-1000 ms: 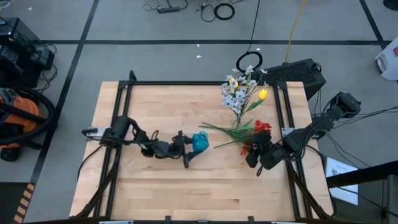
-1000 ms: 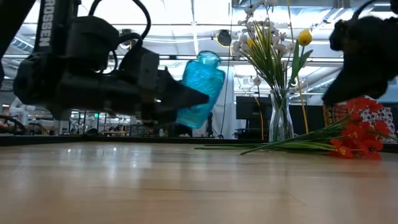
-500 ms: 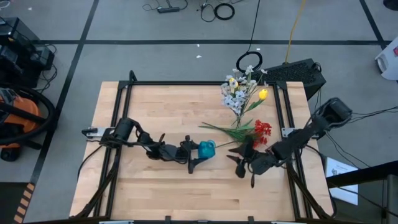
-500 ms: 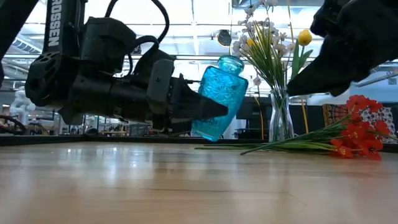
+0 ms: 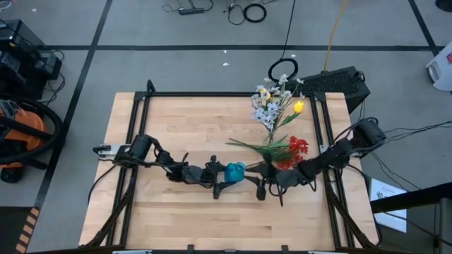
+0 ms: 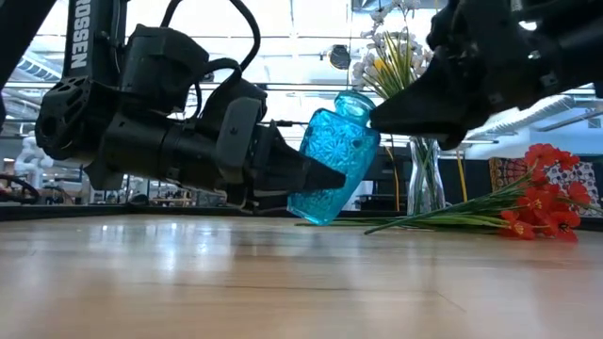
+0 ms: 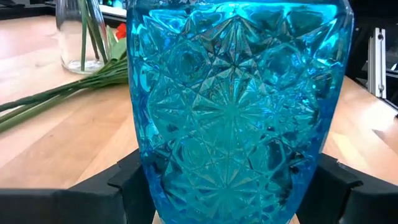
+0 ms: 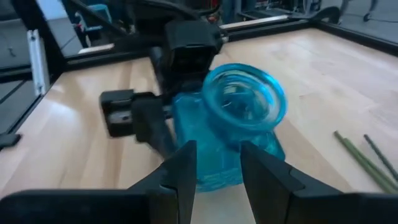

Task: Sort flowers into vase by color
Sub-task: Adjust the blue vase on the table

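A blue cut-glass vase [image 6: 334,160] is held tilted near the table's middle, its mouth [image 8: 244,99] toward the table's right edge. My left gripper [image 5: 227,173] is shut on it. My right gripper [image 8: 217,149] is open with a narrow gap, nearly level, its fingertips [image 6: 377,118] right at the vase's neck. Red flowers [image 5: 296,149] lie on the table on their green stems. White and yellow flowers [image 5: 274,104] stand in a clear glass vase [image 6: 424,184] at the far right. My left gripper pinches the blue vase's lower body between its two fingers [image 7: 127,183], one on each side wall. The fingers come nearly level from the table's left. The vase leans toward the right, its bottom corner [image 6: 316,218] down at the table top; whether it rests there I cannot tell. My right gripper is at the vase's neck; whether it touches I cannot tell.
Green stems [image 7: 56,99] of the red flowers stretch along the table just beyond the blue vase. A black frame rail [image 5: 328,134] runs along the table's right side. Bare wood [image 5: 183,120] lies to the far left and along the near edge.
My right gripper has left the red flowers and swung toward the table's left, rising a little and turning nearly level, to the blue vase's mouth. My left gripper has carried the vase toward the right and lower, still tilted.
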### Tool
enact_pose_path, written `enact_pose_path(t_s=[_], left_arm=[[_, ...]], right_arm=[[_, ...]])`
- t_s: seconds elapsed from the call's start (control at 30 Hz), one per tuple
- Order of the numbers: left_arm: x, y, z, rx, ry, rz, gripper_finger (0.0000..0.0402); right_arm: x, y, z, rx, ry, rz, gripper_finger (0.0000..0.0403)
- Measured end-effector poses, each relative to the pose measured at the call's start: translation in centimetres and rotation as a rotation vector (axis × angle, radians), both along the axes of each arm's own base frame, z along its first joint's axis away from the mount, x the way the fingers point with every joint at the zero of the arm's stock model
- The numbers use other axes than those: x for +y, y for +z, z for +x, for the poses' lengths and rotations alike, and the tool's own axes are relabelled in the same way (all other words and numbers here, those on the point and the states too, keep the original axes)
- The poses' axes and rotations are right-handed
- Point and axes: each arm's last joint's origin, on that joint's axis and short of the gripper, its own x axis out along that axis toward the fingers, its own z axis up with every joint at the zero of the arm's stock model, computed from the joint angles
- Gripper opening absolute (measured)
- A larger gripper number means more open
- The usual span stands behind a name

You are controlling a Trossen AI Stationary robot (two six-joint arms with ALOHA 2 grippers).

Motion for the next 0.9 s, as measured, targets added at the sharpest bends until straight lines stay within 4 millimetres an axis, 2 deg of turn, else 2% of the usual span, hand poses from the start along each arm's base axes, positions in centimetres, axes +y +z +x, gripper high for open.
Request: enact_pose_path(t_s=[0.33, 0.7, 0.9], left_arm=[[0.1, -0.1, 0.0, 0.007, 0.010, 0.000, 0.0284], [0.2, -0.2, 0.0, 0.019, 0.014, 0.008, 0.0285], [0.3, -0.6, -0.1, 0.060, 0.033, -0.003, 0.0314]], right_arm=[[-1.9, 0.1, 0.9, -0.008, -0.019, 0.000, 0.0116], [-2.6, 0.2, 1.2, -0.007, 0.037, 0.018, 0.0116], [-2.6, 0.1, 1.2, -0.005, 0.042, 0.017, 0.0116]])
